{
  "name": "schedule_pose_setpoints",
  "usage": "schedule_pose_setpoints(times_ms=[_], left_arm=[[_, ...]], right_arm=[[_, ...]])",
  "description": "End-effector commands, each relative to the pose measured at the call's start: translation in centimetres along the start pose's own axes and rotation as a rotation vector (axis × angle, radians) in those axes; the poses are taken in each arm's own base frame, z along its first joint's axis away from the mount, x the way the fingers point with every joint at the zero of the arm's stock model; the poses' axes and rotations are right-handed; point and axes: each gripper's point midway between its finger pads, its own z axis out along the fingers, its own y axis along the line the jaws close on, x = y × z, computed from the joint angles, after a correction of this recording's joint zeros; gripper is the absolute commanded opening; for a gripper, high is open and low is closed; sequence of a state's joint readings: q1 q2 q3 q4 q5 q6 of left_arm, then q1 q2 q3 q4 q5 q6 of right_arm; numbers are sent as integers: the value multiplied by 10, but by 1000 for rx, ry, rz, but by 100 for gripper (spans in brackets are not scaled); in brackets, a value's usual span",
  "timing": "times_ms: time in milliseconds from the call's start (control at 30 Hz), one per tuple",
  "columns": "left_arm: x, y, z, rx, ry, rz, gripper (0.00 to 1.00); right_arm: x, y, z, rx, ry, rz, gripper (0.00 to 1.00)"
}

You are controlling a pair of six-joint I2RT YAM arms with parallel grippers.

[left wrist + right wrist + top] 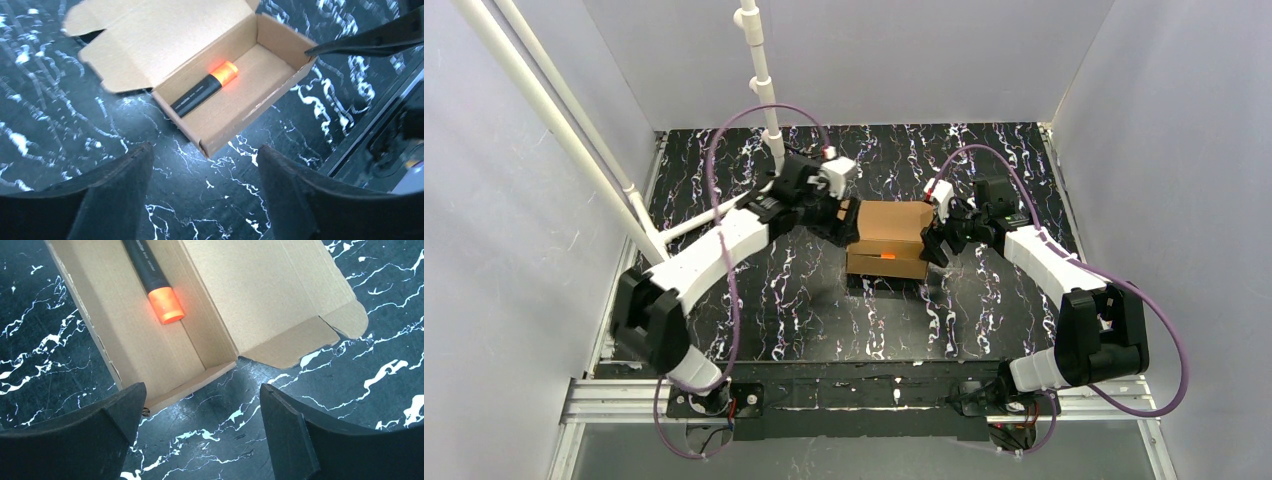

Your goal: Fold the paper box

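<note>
The paper box (889,240), its lid (150,40) laid open and a black-and-orange marker (204,88) lying inside, is set in the middle of the table (764,290) and flanked at its ends by the left gripper (205,149) and the right gripper (202,387), both spread and empty, presumably so that the lid can be closed.

Top view: even, soft overhead light, faint shadow beside the paper box (889,235). Wrist views dimmer w/ bluish cast. Marker (202,90) orange cap blown out, glowing in both. Box lid edge blurred in left wrist view.
</note>
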State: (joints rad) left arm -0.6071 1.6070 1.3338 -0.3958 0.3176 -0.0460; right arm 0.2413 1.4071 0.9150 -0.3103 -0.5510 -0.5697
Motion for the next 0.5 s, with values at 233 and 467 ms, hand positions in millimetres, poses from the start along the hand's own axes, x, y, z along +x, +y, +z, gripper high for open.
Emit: schedule_pose_setpoints(times_ms=[233, 467], left_arm=[[21, 29, -61, 32, -275, -389, 79], [44, 24, -55, 54, -254, -470, 78]], right_arm=[[-4, 35, -6, -165, -48, -147, 86], [32, 69, 3, -223, 90, -362, 82]])
